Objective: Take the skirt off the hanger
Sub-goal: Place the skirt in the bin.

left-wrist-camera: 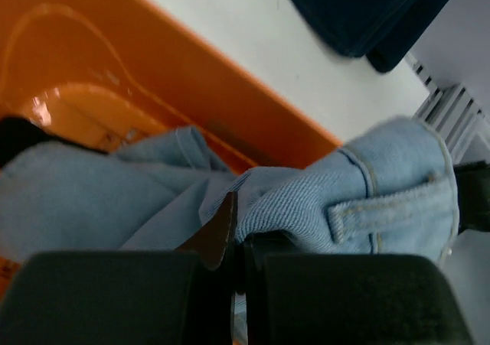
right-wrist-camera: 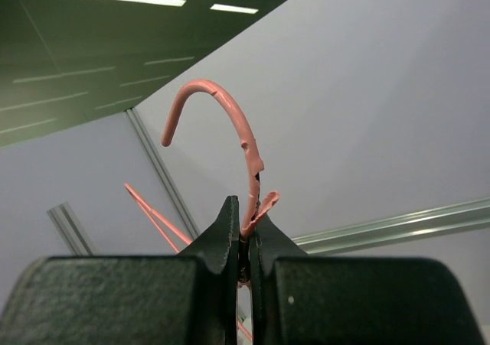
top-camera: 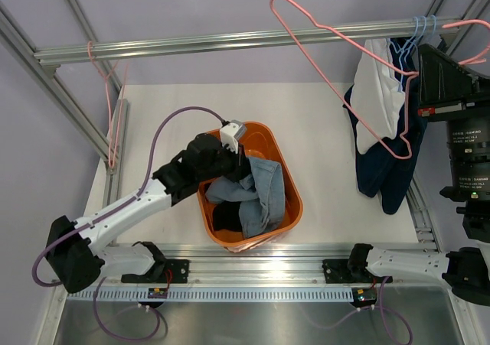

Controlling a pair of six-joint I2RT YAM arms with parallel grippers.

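denim skirt [top-camera: 264,188] off the pink wire hanger [right-wrist-camera: 243,135], in orange basket [top-camera: 300,204] | left gripper [left-wrist-camera: 233,211] pinching skirt cloth | right gripper [right-wrist-camera: 245,234] pinching bare hanger | remaining: let go

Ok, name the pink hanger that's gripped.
The pink hanger slanting across the rail at right, neck pinched by the right gripper; the left hanger hangs untouched.

The white table [top-camera: 306,115] carries one orange tub [top-camera: 264,138] near its front edge, left of centre. Dark navy jeans [top-camera: 375,177] overlap its right side; contact unclear.
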